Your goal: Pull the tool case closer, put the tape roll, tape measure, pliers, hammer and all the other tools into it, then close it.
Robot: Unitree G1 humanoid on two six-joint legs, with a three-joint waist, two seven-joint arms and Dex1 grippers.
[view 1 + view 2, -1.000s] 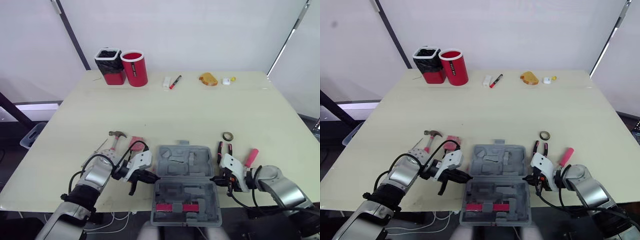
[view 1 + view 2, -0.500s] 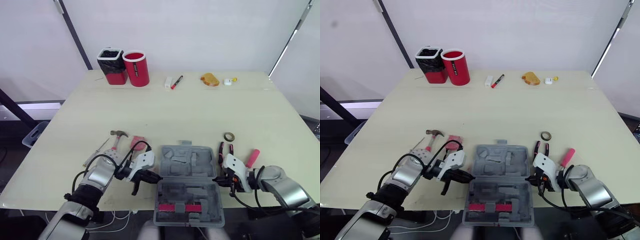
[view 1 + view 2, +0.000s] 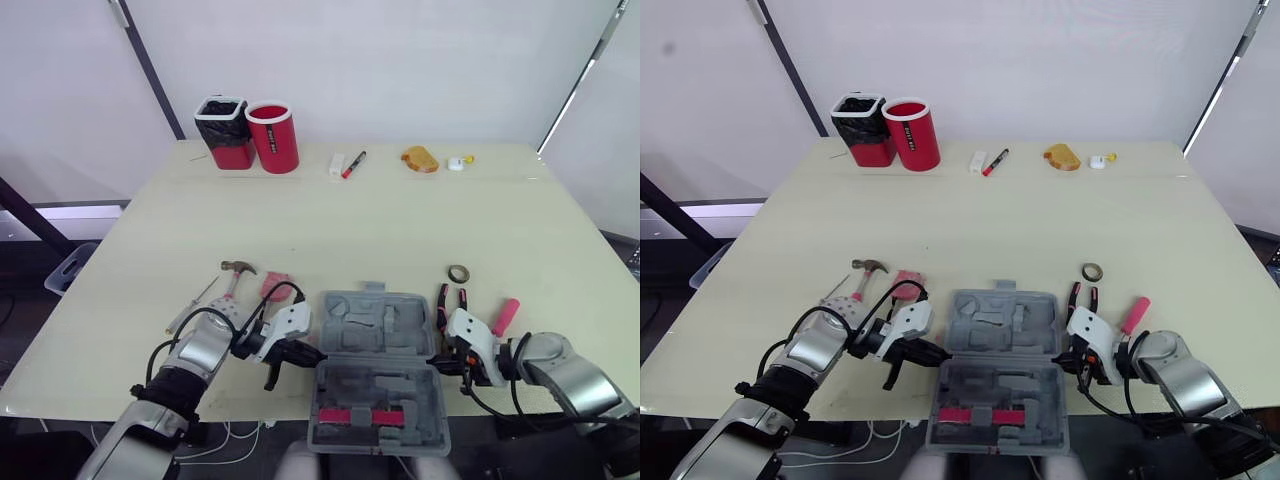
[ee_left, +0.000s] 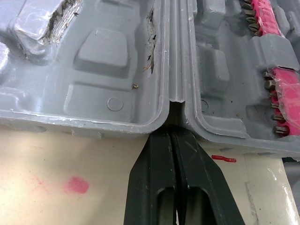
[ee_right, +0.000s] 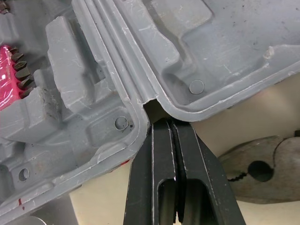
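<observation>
Where the table (image 3: 400,230) meets its near edge, the grey tool case (image 3: 377,372) lies open at the middle, both halves flat, with a red bit strip (image 3: 357,416) in the nearer half. The left gripper (image 4: 172,133) has its two black fingers pressed together with nothing between them, tips poking into the hinge notch on the case's left side. The right gripper (image 5: 168,123) is likewise closed and empty, tips at the hinge notch on the right side. The hammer (image 3: 232,278) lies left of the case, apart from it. The pliers (image 3: 450,300) lie just beside the case's right side, close to the right gripper. The tape roll (image 3: 457,273) sits just beyond them.
</observation>
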